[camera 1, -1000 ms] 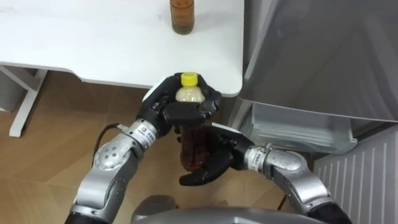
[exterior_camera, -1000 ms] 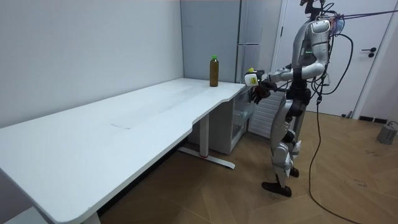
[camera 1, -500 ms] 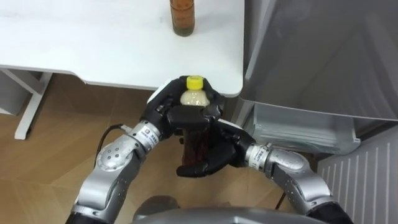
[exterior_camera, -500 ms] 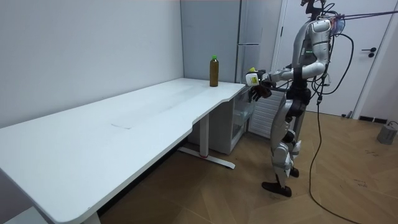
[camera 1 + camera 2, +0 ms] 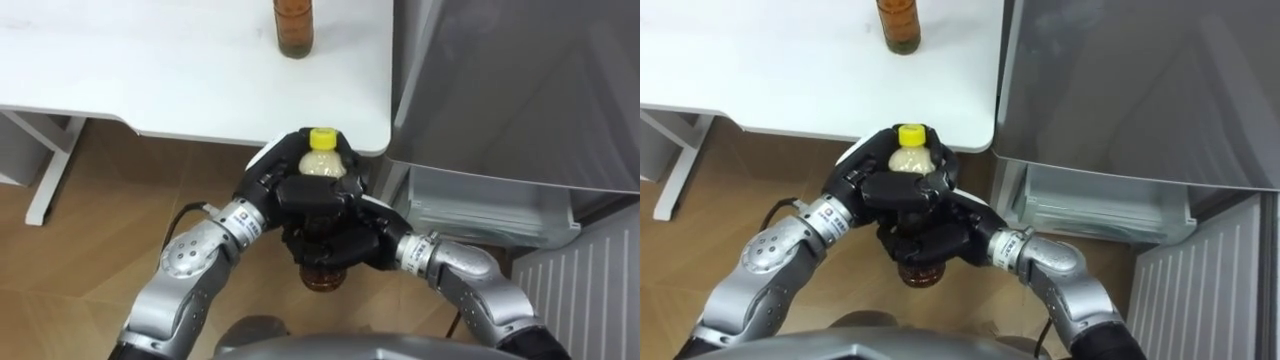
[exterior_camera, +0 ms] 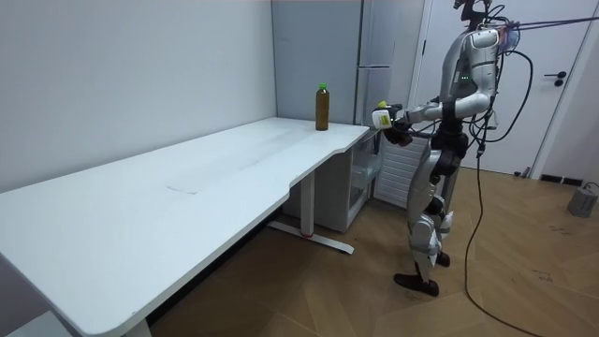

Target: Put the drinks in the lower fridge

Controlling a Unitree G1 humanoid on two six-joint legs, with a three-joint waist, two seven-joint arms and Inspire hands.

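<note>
Long white table (image 6: 187,197) sweeps along the plain pale wall (image 6: 140,75) on white legs, and its far corner comes right up beside the tall grey fridge (image 6: 374,37). Warm wood-plank floor (image 6: 524,281) underneath, running out to a white door (image 6: 571,112) over on the room view's right. Soft, even light all over, the tabletop bright and the wall just a shade cooler.

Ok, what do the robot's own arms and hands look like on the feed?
The left hand and the right hand are both glossy black. Each wrist carries a white band with small dark print. Behind the bands, the forearms are smooth, rounded silver-grey casings.
</note>
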